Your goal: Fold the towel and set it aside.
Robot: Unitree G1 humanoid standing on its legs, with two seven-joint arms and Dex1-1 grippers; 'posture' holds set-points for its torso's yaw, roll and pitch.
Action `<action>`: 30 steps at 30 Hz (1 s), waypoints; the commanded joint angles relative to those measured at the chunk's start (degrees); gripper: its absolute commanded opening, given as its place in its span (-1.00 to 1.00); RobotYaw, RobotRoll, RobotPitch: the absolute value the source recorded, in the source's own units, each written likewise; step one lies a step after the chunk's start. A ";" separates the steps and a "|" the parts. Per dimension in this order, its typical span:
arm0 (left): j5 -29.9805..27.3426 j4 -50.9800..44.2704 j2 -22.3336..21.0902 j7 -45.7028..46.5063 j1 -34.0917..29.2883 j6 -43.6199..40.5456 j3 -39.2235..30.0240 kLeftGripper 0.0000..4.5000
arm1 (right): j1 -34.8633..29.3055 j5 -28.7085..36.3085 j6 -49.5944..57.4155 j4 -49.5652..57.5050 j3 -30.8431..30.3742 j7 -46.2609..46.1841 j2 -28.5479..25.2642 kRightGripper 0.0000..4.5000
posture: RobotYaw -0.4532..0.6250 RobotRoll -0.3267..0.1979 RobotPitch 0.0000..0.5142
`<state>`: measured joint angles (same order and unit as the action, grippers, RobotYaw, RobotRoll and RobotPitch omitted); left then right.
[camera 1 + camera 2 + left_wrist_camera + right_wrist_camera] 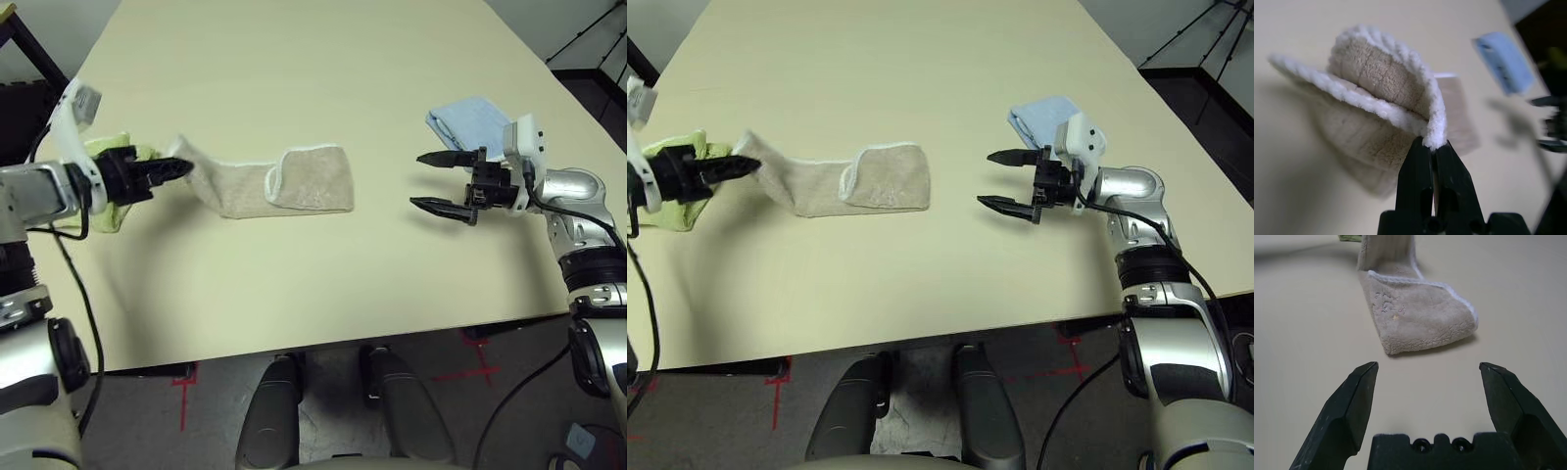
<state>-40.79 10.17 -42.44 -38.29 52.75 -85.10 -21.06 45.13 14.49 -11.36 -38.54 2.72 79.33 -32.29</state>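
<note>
The beige towel (284, 181) with white edging lies folded lengthwise on the table, its right end doubled back over itself. Its left end is lifted off the table, pinched by my left gripper (184, 168), which is shut on the white-edged corner (1434, 128). My right gripper (431, 181) hovers open to the right of the towel, a short gap away, its fingers pointing toward the folded end (1420, 323) with nothing between them.
A lime-green towel (113, 186) lies under my left wrist at the table's left edge. A folded light blue towel (468, 122) sits behind my right gripper. The cream table (323, 284) has bare room in front and behind.
</note>
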 commanded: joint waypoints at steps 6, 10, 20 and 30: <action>-1.30 -3.33 4.99 0.18 3.21 -0.39 7.18 -0.99 | -0.07 -0.22 -0.51 -0.17 -0.50 0.08 -0.33 1.00 | -0.09 0.25 -0.25; 0.39 -1.56 6.14 -0.66 3.43 3.46 11.69 -0.99 | 0.13 -0.28 -0.67 -0.37 -0.55 -0.01 -0.22 1.00 | -0.09 0.25 -0.25; 3.08 2.97 9.97 -4.44 5.54 10.37 20.55 -0.99 | 0.39 -0.51 -1.05 -0.98 -0.57 -0.33 -0.13 1.00 | -0.09 0.25 -0.26; 5.66 6.31 13.02 -6.35 6.03 13.91 23.98 -0.99 | 0.27 -0.59 -1.30 -1.08 -0.58 -0.48 -0.20 1.00 | -0.10 0.25 -0.26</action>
<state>-35.93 16.42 -29.79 -43.62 58.22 -71.88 1.55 45.49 14.31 -12.22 -39.05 2.72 78.91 -32.26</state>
